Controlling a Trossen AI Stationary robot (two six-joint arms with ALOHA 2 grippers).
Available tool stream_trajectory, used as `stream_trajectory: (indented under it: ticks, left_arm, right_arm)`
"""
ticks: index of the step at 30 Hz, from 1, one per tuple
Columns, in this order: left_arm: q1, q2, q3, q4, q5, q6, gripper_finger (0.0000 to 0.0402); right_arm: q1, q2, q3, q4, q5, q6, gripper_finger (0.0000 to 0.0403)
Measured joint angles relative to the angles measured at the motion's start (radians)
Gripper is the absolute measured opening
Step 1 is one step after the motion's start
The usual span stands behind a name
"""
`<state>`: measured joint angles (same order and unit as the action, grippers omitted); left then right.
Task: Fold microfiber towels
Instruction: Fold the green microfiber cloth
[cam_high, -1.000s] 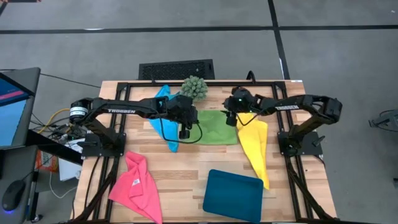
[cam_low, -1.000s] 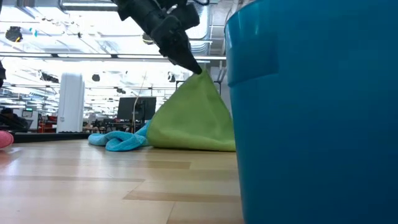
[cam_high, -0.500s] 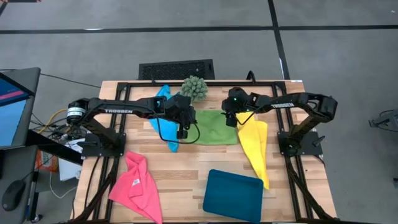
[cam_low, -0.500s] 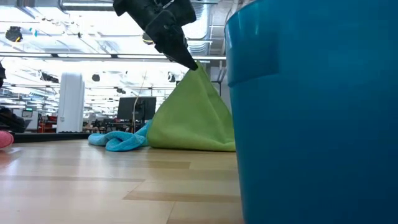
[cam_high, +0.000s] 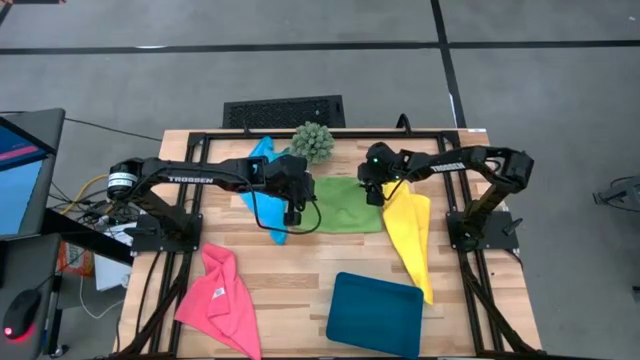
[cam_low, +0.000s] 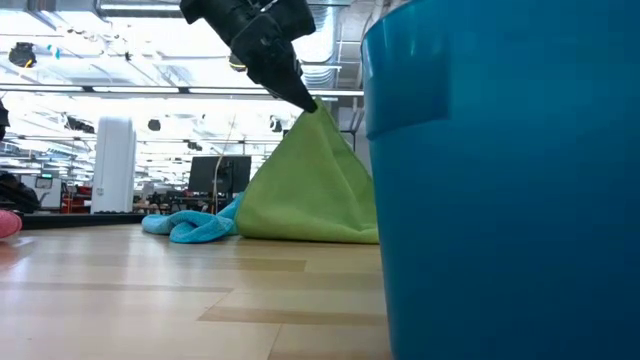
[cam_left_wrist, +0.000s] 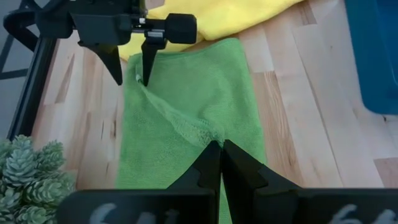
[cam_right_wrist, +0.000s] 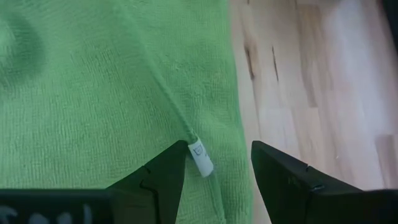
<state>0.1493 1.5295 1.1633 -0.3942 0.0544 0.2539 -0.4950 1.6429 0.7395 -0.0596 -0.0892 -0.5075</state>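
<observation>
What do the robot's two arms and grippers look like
Both arms are matte black, slim and jointed, with white TROSSEN lettering along the forearm. A black cable loops beside the left gripper, and a small green light glows near the right gripper. Each gripper has two flat, dark, tapered fingers on a crossbar.

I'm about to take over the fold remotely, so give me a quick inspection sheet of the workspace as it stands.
Surface: wooden table.
Job's things: green towel at centre, one corner lifted; blue towel bunched; yellow towel and pink towel lying loose.
Clutter: teal tray; spiky plant.
Hands: left hand shut on green towel; right hand open over its far corner.
Cables: bundle beside the table.
Surroundings: monitor; floor vent.
</observation>
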Motion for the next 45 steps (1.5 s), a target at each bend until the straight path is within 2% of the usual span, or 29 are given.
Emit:
stream_trajectory:
  ticks: [4,7,16,21,29,37,45]
  left_arm:
    - [0.000,0.000,0.000,0.000,-0.012,0.004,0.0000]
    - [0.000,0.000,0.000,0.000,-0.014,0.004,0.0000]
    - [0.000,0.000,0.000,-0.003,-0.019,0.005,0.0000]
    - [0.000,0.001,0.000,-0.009,-0.023,0.005,0.0000]
    - [0.000,0.001,0.000,-0.015,-0.050,0.005,0.0000]
    - [0.003,0.001,0.000,-0.020,-0.173,0.016,0.0000]
    - [0.042,0.001,-0.022,-0.016,-0.192,0.015,0.0000]
  right_arm:
    - [-0.007,-0.007,0.000,-0.027,-0.002,0.009,0.0204]
    - [-0.011,-0.005,0.000,-0.046,-0.008,0.002,0.0184]
    - [-0.015,-0.002,0.000,-0.047,-0.018,-0.021,0.0065]
    - [-0.018,-0.002,0.000,-0.051,-0.018,-0.033,0.0012]
    - [-0.018,-0.005,0.000,-0.055,-0.017,-0.035,0.0007]
    - [-0.031,-0.078,0.000,-0.117,0.002,0.011,0.0006]
    - [-0.053,-0.127,0.000,-0.188,0.018,0.062,0.0012]
